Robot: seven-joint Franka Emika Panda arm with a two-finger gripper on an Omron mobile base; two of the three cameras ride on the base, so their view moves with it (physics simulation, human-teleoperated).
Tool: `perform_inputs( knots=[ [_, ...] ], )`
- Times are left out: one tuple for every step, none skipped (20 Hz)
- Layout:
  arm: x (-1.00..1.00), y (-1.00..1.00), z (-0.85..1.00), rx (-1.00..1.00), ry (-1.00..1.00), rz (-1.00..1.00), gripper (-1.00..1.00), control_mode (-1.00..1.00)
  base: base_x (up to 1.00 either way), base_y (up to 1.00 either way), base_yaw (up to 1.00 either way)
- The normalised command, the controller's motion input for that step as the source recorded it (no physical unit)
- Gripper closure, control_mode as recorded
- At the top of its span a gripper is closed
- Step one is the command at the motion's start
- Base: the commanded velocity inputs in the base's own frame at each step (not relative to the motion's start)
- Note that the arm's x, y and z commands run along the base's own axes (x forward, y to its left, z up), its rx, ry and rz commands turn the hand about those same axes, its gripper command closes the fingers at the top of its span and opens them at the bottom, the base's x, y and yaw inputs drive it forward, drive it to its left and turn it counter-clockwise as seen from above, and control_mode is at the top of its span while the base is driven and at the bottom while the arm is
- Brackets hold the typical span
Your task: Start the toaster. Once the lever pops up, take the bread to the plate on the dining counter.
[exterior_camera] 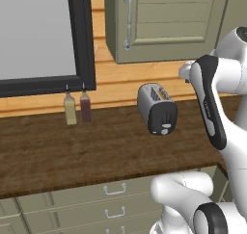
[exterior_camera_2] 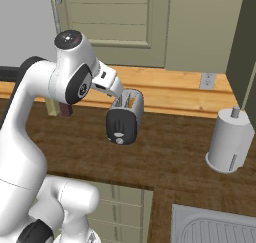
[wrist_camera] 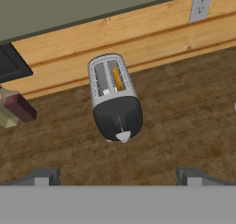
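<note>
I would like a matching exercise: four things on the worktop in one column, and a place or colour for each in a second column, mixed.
1. toaster
2. bread
3. paper towel roll
4. dark red bottle

a. under the window frame
b. black end face
c. right end of the worktop
d. inside a slot

Pairs: 1-b, 2-d, 3-c, 4-a

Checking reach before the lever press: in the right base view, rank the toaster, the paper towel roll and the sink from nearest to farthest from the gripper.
The gripper stands open, above the worktop on the toaster's near side.
1. toaster: directly ahead of the fingers, bread in one slot.
2. paper towel roll: upright, off to the right by the wall.
3. sink: low in the right corner; close to the roll in rank, hard to separate.
</note>
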Motion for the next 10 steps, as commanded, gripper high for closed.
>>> perform_inputs(
  knots=[
    [0.00,0.00,0.00,0.00,0.00,0.00,-1.00,-1.00,0.00,0.00,0.00],
    [0.00,0.00,0.00,0.00,0.00,0.00,-1.00,-1.00,0.00,0.00,0.00],
    [0.00,0.00,0.00,0.00,0.00,0.00,-1.00,-1.00,0.00,0.00,0.00],
    [0.00,0.00,0.00,0.00,0.00,0.00,-1.00,-1.00,0.00,0.00,0.00],
    [0.00,0.00,0.00,0.00,0.00,0.00,-1.00,-1.00,0.00,0.00,0.00],
    [0.00,0.00,0.00,0.00,0.00,0.00,-1.00,-1.00,0.00,0.00,0.00],
    [0.00,0.00,0.00,0.00,0.00,0.00,-1.00,-1.00,0.00,0.00,0.00],
    [0.00,0.00,0.00,0.00,0.00,0.00,-1.00,-1.00,0.00,0.00,0.00],
    [0.00,0.00,0.00,0.00,0.00,0.00,-1.00,-1.00,0.00,0.00,0.00],
    [0.00,0.00,0.00,0.00,0.00,0.00,-1.00,-1.00,0.00,0.00,0.00]
  ],
)
